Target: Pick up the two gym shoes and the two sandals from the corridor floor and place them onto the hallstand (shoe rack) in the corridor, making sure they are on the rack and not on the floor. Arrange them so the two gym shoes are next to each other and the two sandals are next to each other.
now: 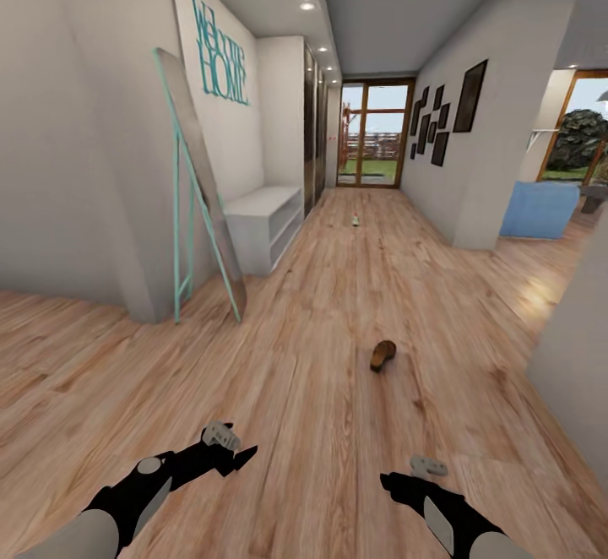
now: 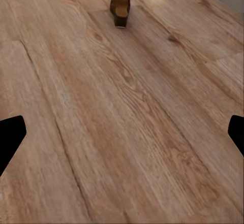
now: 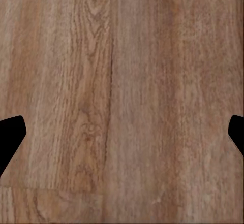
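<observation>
One dark brown sandal [image 1: 382, 355] with a tan footbed lies on the corridor floor [image 1: 321, 390], mid-corridor ahead of me. The same sandal [image 2: 120, 8] lies well beyond the left fingers in the left wrist view. Far down the corridor sits a small white-and-green shape [image 1: 355, 220], apparently a gym shoe, too small to be sure. My left gripper [image 1: 241, 456] and right gripper [image 1: 390, 481] hover low over bare planks, both open and empty. The black fingertips [image 2: 11, 140] stand wide apart, as do the right fingertips [image 3: 10, 137]. The hallstand is in view.
A plain low white rack [image 1: 263, 223] stands against the left wall, with a teal-framed mirror [image 1: 198, 196] leaning before it. A wall corner [image 1: 578, 356] juts in at right. A blue box [image 1: 540, 208] sits in the right opening. Glass doors [image 1: 376, 132] close the far end.
</observation>
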{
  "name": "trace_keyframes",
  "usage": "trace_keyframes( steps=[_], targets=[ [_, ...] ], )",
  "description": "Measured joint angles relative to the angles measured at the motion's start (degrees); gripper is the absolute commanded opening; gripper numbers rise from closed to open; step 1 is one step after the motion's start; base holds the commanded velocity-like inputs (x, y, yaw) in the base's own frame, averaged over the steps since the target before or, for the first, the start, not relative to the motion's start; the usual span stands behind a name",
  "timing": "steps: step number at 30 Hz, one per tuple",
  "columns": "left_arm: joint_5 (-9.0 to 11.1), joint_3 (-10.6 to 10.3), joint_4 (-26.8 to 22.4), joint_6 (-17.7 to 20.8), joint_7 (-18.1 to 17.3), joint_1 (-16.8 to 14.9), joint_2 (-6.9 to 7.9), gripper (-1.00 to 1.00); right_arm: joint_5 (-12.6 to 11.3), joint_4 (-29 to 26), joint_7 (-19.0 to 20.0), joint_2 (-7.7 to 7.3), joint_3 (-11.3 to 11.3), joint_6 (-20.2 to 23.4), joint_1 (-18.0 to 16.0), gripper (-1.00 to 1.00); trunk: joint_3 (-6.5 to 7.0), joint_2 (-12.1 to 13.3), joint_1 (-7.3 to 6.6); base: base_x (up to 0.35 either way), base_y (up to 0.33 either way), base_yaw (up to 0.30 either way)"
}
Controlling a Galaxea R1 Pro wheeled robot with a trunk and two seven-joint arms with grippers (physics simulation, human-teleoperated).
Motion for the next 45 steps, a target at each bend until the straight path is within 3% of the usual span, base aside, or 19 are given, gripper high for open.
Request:
trace_keyframes(
  steps=[35, 45],
  targets=[
    [0.0, 0.0, 0.1, 0.0, 0.1, 0.0, -0.75, 1.00, -0.1, 0.0, 0.3, 0.06, 0.0, 0.1, 0.0, 1.00, 0.00, 0.0, 0.00, 0.348, 0.000, -0.020],
    [0.0, 0.0, 1.3, 0.0, 4.9, 0.0, -1.41, 1.00, -0.1, 0.0, 0.3, 0.05, 0.0, 0.1, 0.0, 1.00, 0.00, 0.0, 0.00, 0.348, 0.000, -0.271]
  ],
)
